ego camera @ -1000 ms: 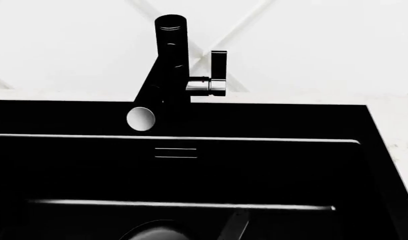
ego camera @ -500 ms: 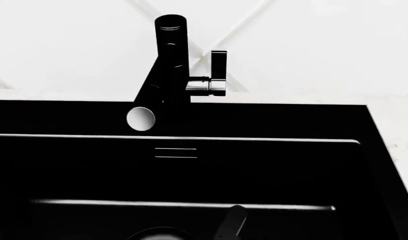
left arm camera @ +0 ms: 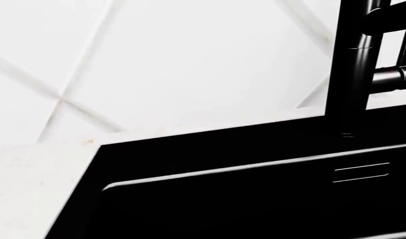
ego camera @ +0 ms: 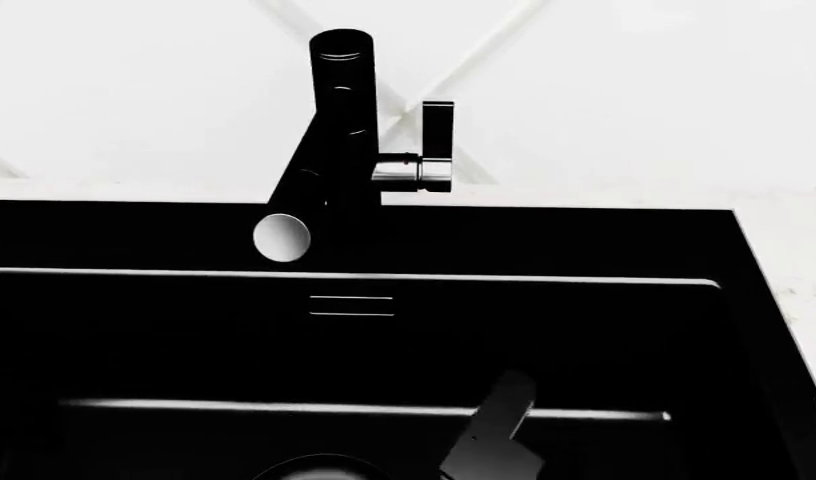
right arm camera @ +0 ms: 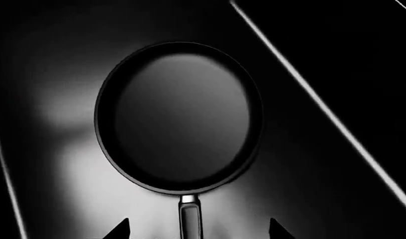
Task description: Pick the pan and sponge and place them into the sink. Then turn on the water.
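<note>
Looking first at the near part: seeing the pan [right arm camera: 179,117] lying flat on the dark, glossy floor of the sink [ego camera: 381,275], with its handle [right arm camera: 189,219] pointing toward the right gripper [right arm camera: 197,230]. Showing only two dark fingertips [right arm camera: 120,230] of that gripper, standing apart on either side of the handle and not touching it. Cutting off the rest of the gripper at the picture's edge.

In the head view, catching only a thin arc of the pan's rim at the near edge, and beside it a grey slanted shape [ego camera: 495,430], too unclear to name.

Going farther: noticing the stepped ledge and the slotted overflow [ego camera: 352,305] on the far wall of the basin. Behind it, standing upright on the far rim, the black faucet [ego camera: 335,130] with its chrome-and-black lever [ego camera: 435,150] on the right side. Bordering the sink on the right, a pale speckled countertop [ego camera: 795,260]. Closing the scene at the far end, a white tiled wall [ego camera: 622,90] with diagonal joints.

Not showing the left gripper's fingers anywhere, so not possible to tell their state.
</note>
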Motion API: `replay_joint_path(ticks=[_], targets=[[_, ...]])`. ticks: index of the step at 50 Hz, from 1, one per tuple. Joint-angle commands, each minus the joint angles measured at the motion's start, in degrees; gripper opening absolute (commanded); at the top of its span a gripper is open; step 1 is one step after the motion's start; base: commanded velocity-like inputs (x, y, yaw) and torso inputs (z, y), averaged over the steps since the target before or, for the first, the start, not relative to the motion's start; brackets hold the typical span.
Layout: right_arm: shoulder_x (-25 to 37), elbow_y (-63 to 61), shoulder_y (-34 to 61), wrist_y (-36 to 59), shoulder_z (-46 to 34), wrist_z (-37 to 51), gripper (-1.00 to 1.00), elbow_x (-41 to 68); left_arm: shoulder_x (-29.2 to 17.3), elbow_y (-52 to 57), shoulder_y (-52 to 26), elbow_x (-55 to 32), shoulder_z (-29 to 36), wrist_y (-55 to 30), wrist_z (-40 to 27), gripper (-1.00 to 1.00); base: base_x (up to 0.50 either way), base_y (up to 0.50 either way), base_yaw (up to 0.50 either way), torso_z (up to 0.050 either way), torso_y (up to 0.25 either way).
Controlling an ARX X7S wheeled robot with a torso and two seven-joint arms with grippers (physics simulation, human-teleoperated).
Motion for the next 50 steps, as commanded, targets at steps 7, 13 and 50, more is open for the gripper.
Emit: replay_joint_path(ticks=[7,13,50], targets=[[9.49,-18.24,-5.03,2.17,15.14,17.01,1.0,6.76,0.01,0.04,-0.41,-0.14,0.25,-0.24,-0.44,1.0,0.0,0.0,0.0,0.0,0.0],[9.95,-22.64,-12.38,-1.79,29.53,28.6,1.0,16.63,-0.13,0.13,-1.6,0.39,1.42,-1.37,-1.2,1.0,0.0,0.0,0.0,0.0,0.0],[11.04,-26.92,-30.53,-8.61,50.62,50.44,1.0,27.21,3.74,8.22,-5.13,-2.11,-13.38,-21.5,-27.14,1.0,0.0,0.0,0.0,0.0,0.0]])
